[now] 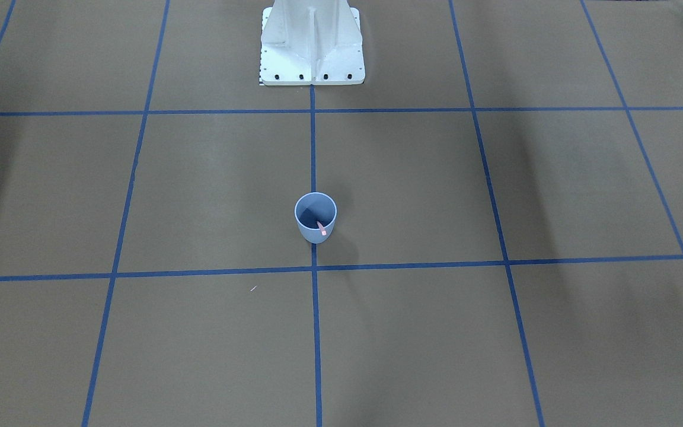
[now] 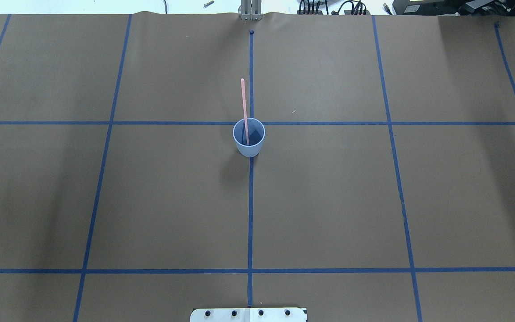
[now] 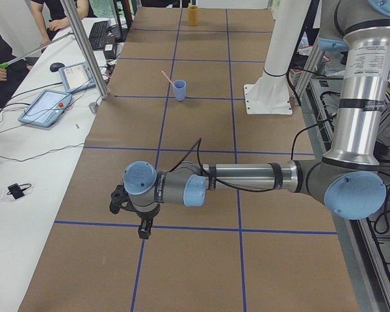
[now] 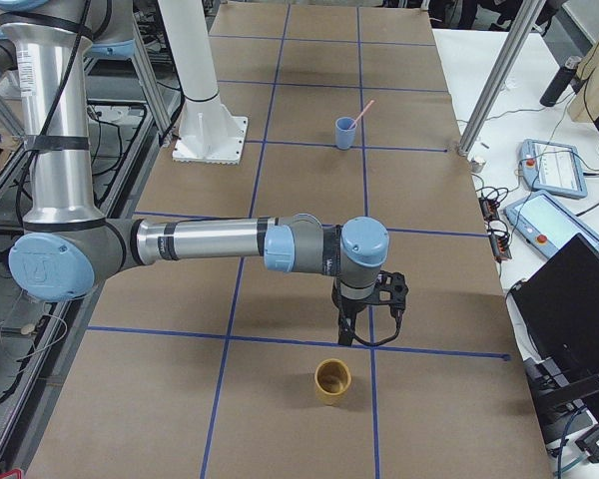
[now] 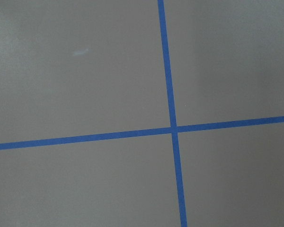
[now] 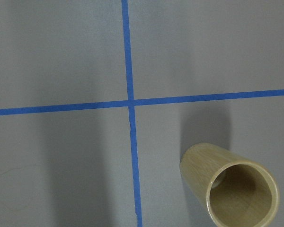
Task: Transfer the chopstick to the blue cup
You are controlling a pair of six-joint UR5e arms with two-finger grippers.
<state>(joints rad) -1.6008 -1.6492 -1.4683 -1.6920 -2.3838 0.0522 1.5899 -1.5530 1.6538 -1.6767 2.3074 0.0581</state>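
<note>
Chopstick [image 2: 244, 107] in blue cup [image 2: 249, 144] — L tool [image 3: 143, 229], R tool [image 4: 347, 334] apart, gap unclear

Bare table [image 2: 329, 201] (everywhere) around blue cup [image 2: 249, 150]

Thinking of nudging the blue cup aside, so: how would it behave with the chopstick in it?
Probably light and tippy: the blue cup tapers to a narrower base, and the pink chopstick leans well past its rim. The chopstick looks straight, so likely stiff.
</note>
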